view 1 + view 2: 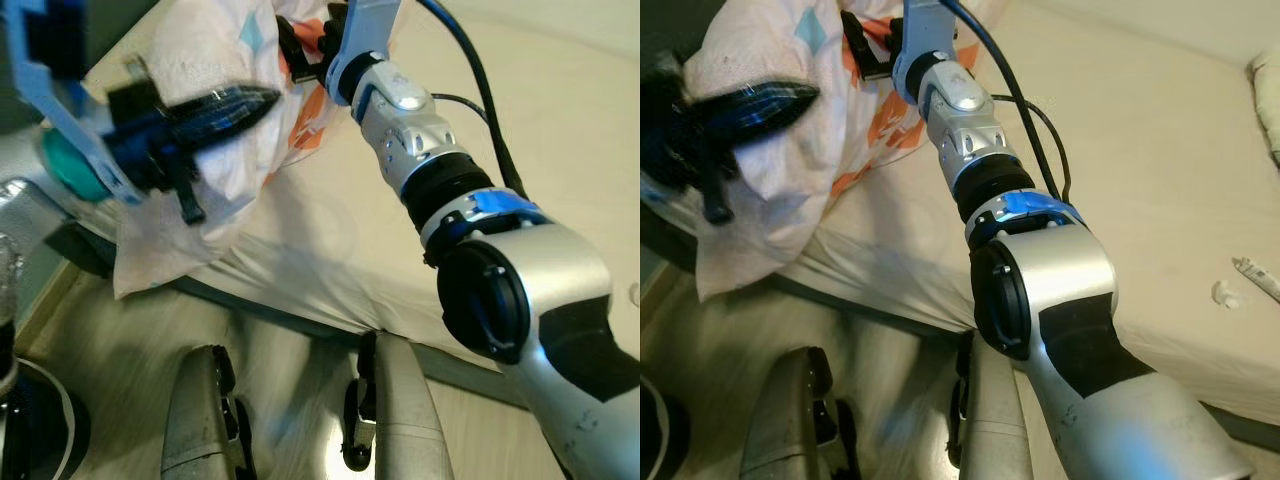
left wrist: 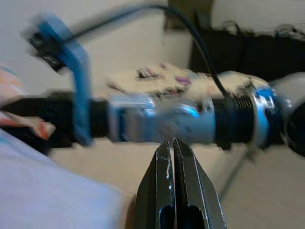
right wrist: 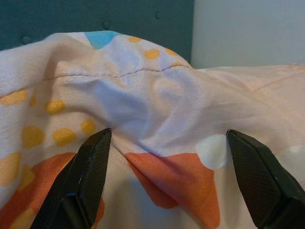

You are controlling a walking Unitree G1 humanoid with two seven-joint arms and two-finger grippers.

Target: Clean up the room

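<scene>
A white pillow (image 1: 215, 60) with orange and blue patches lies bunched at the left corner of the cream bed (image 1: 400, 250), and part of it hangs over the edge. My left gripper (image 1: 262, 100) lies across the pillow's front, its fingers (image 2: 164, 162) pressed together with nothing seen between them. My right arm reaches over the bed to the pillow's far side. There my right gripper (image 3: 167, 133) stands open, its fingers (image 3: 93, 157) wide apart against the patterned fabric (image 3: 157, 109).
My two legs (image 1: 390, 410) stand on the wooden floor (image 1: 110, 330) against the bed's dark lower edge (image 1: 270, 315). A small white tube (image 1: 1258, 277) and a white scrap (image 1: 1224, 294) lie on the bed's right. A teal headboard (image 3: 95, 19) rises behind the pillow.
</scene>
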